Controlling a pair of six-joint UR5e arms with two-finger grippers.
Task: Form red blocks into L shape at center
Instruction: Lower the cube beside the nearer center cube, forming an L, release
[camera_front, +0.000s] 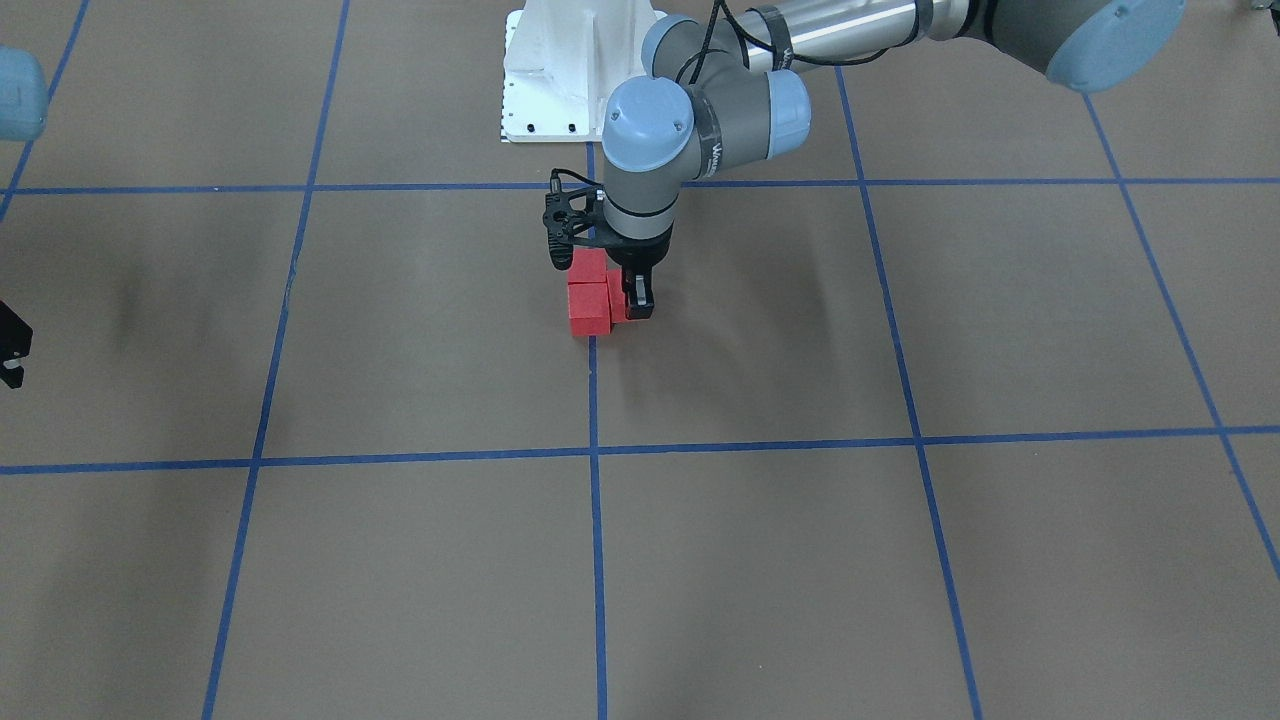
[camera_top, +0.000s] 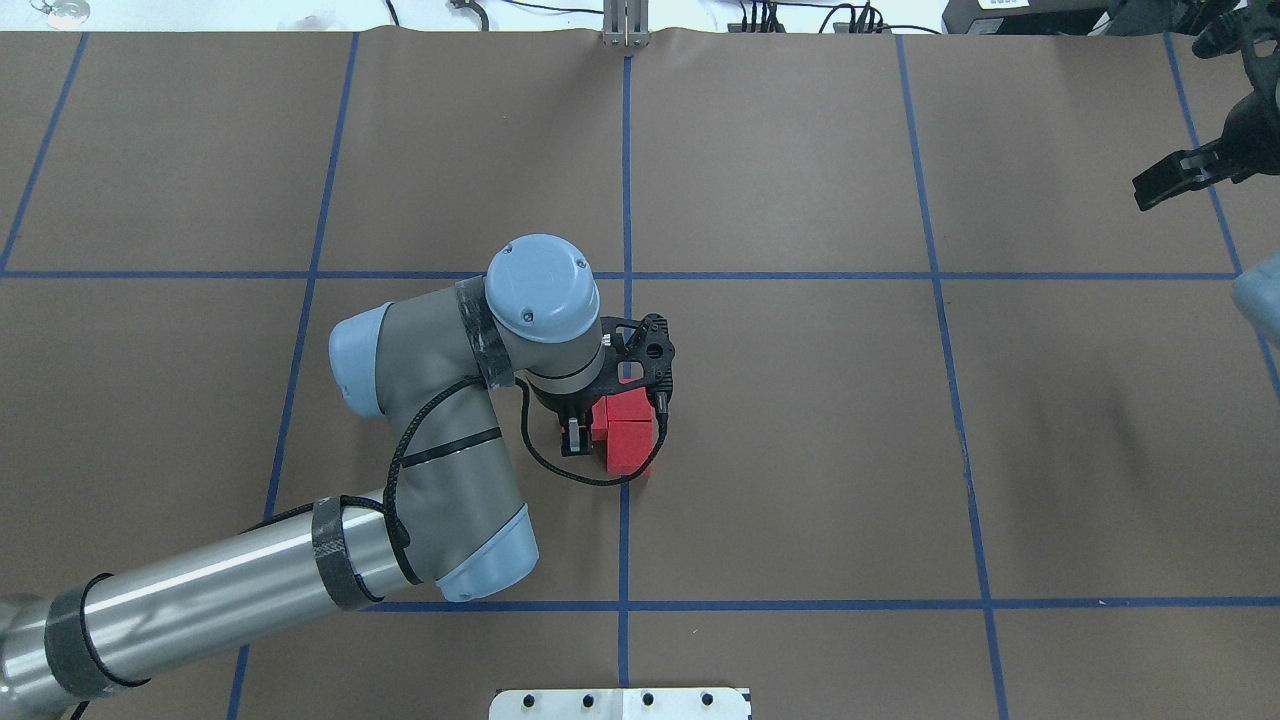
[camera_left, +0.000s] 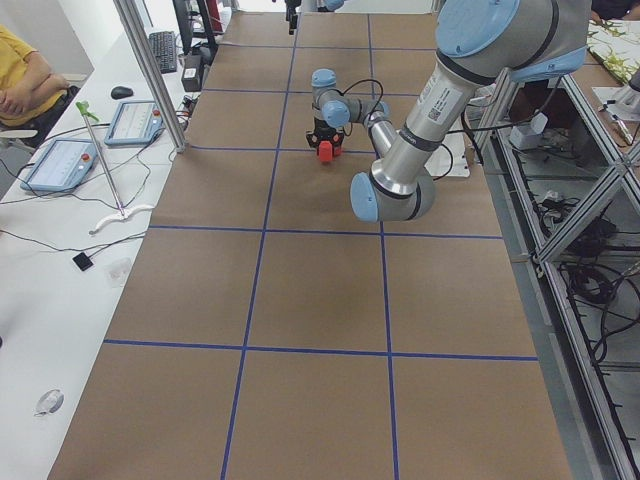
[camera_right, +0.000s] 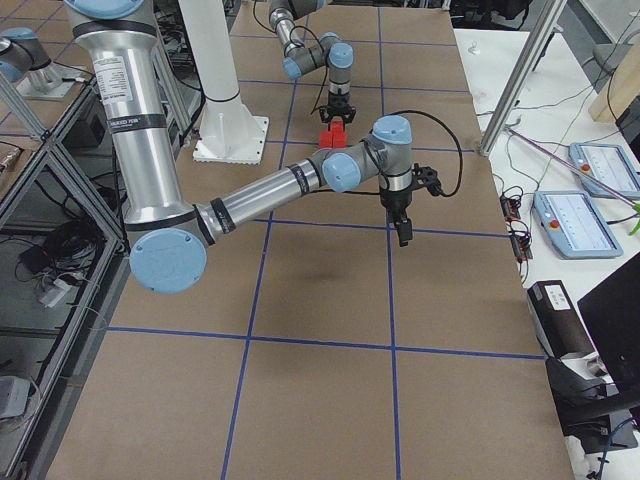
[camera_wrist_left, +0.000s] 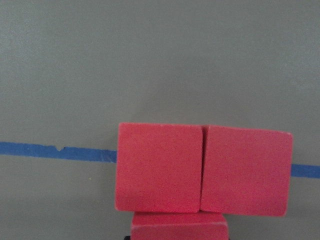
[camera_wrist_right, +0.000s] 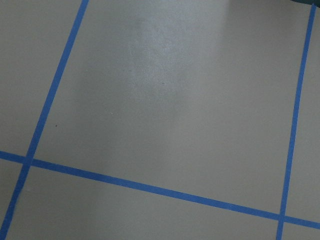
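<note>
Closest to the robot, at the near edge of the bench, sits the white base plate. From beside it the left arm reaches forward and inward to the middle grid line. Its wrist points straight down, with the left gripper lowered onto the red blocks. They lie bunched on that middle line, about midway across the grid square, at the center of the bench. Seen from the left wrist camera, two cubes stand side by side, faces touching, across the blue tape line. The third block butts against the pair from the gripper's side, mostly under the left-hand cube and just overlapping the seam. This third block lies between the gripper's fingers; one finger shows right beside it, and the fingers squeeze it. Farther out, near the far right corner and well apart from the cubes, the right gripper hangs above bare bench, and its fingers cannot be made out as apart or together.
</note>
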